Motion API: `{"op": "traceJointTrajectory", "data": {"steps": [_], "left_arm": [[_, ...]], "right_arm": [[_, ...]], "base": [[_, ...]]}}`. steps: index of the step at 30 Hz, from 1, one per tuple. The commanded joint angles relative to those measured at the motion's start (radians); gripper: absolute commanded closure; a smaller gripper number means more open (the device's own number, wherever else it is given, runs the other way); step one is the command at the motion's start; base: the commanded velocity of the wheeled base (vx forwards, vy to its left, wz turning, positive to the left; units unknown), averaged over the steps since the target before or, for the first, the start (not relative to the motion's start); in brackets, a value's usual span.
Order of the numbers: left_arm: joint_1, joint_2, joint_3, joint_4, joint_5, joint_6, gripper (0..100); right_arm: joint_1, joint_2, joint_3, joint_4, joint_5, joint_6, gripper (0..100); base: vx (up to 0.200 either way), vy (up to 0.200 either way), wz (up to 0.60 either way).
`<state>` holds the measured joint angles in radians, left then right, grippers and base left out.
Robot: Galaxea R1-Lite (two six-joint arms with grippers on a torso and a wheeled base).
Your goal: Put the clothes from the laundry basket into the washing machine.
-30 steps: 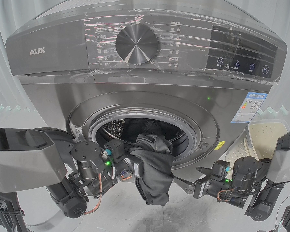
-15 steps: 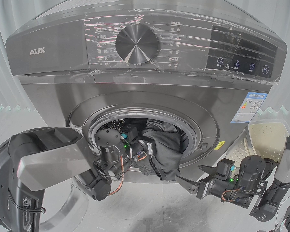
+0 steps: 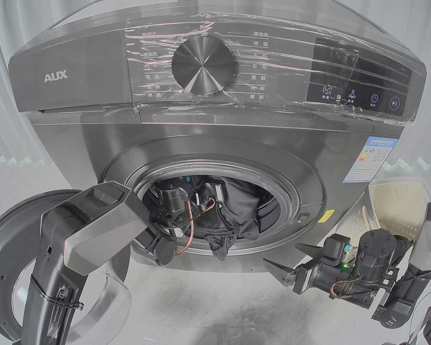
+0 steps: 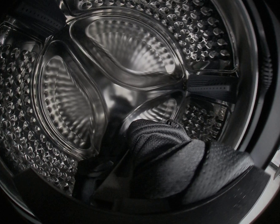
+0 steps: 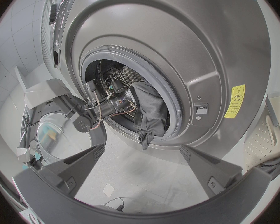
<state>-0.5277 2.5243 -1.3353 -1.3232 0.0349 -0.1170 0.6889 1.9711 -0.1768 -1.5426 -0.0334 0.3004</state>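
A dark grey garment point(image 3: 237, 209) lies bunched in the mouth of the washing machine point(image 3: 215, 135), one end hanging over the lower door rim. My left gripper point(image 3: 223, 195) is inside the drum opening, shut on the garment, its fingers covered by cloth. In the left wrist view the black cloth point(image 4: 177, 165) sits in front of the steel drum point(image 4: 93, 78). My right gripper point(image 3: 282, 258) hovers open and holds nothing, low in front of the machine, right of the opening. Its fingers point(image 5: 84, 161) frame the garment point(image 5: 151, 109).
The round door point(image 3: 14, 245) stands swung open at the left, beside my left arm. A cream perforated laundry basket point(image 3: 397, 207) stands against the machine's right side, behind my right arm. Pale floor point(image 3: 201, 307) lies below the opening.
My left arm has carried the garment from in front of the door down and into the drum opening. The right gripper has kept about the same height and stayed open.
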Motion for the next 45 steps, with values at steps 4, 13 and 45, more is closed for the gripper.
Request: {"op": "traceJointTrajectory", "data": {"steps": [4,13,45], "left_arm": [[0.023,0.131,-0.283,0.167,0.054,0.004,100],[0.029,0.234,-0.627,0.358,0.149,0.004,100],[-0.034,-0.117,-0.039,0.529,0.053,0.028,0]], "right_arm": [[0.004,0.005,0.002,-0.001,0.0,0.0,0],[0.004,0.005,0.003,-0.001,0.0,-0.001,0],[0.003,0.008,0.005,0.001,0.0,-0.024,0]], "base": [[0.0,0.0,0.0],[0.0,0.0,0.0],[0.0,0.0,0.0]]}}
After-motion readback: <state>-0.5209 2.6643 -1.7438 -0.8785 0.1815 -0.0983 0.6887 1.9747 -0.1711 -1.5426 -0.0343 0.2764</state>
